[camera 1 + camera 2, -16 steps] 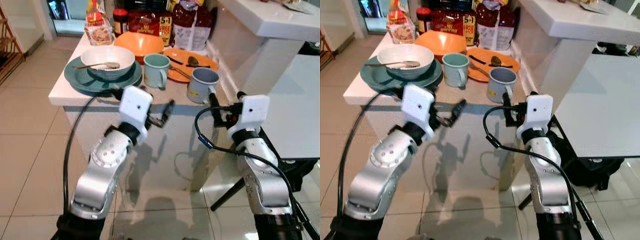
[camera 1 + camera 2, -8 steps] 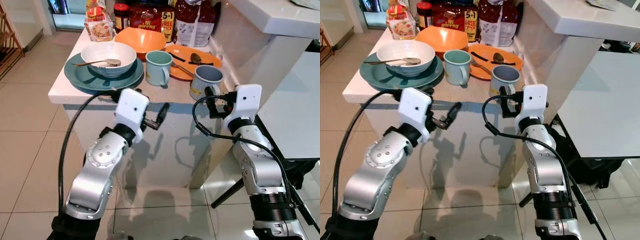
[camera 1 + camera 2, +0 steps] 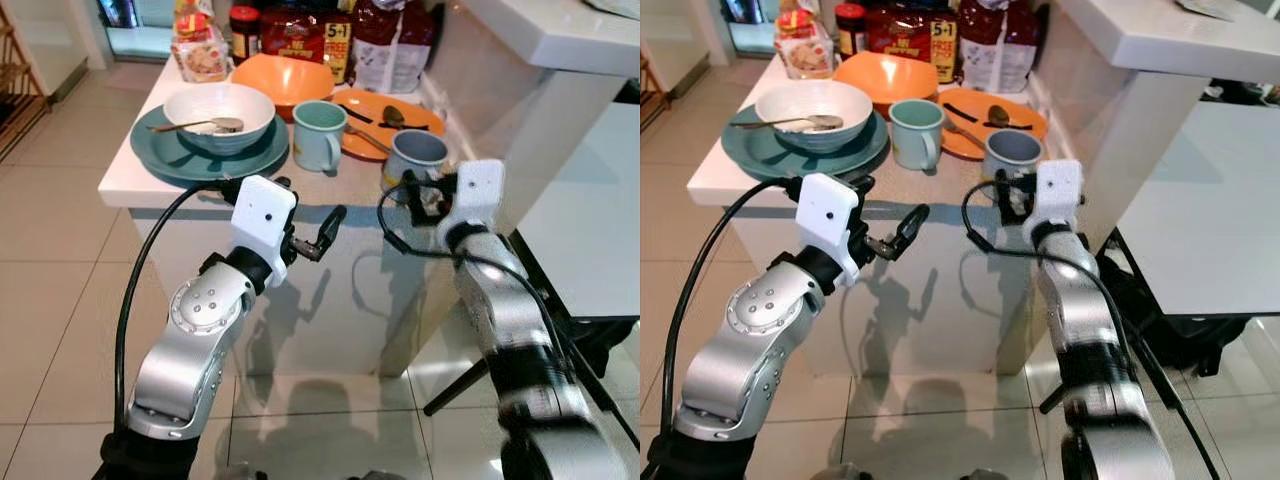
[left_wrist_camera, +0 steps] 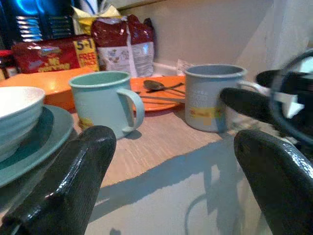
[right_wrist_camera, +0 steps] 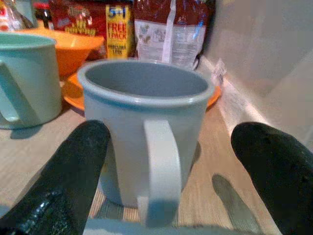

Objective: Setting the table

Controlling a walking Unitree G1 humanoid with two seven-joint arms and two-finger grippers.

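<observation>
A grey-blue mug (image 3: pixel 415 158) stands near the counter's front right corner, with its handle (image 5: pixel 161 166) facing me. My right gripper (image 3: pixel 425 193) is open just in front of it, its fingers on either side of the handle without touching. A light green mug (image 3: pixel 318 135) stands to the left of it. Behind both lies an orange plate (image 3: pixel 412 117) holding a spoon and a fork. My left gripper (image 3: pixel 310 202) is open at the counter's front edge, below the green mug (image 4: pixel 105 103). A white bowl (image 3: pixel 218 108) with a spoon sits on a teal plate (image 3: pixel 165 160).
An orange bowl (image 3: pixel 282 78), a jar and food packets (image 3: pixel 300 35) line the back of the counter (image 3: pixel 135 180). A raised white ledge (image 3: pixel 560 40) and a white table (image 3: pixel 590 230) are on the right. Tiled floor lies to the left.
My right gripper has moved forward to the grey mug's handle. The left arm has barely moved. The camera has shifted slightly.
</observation>
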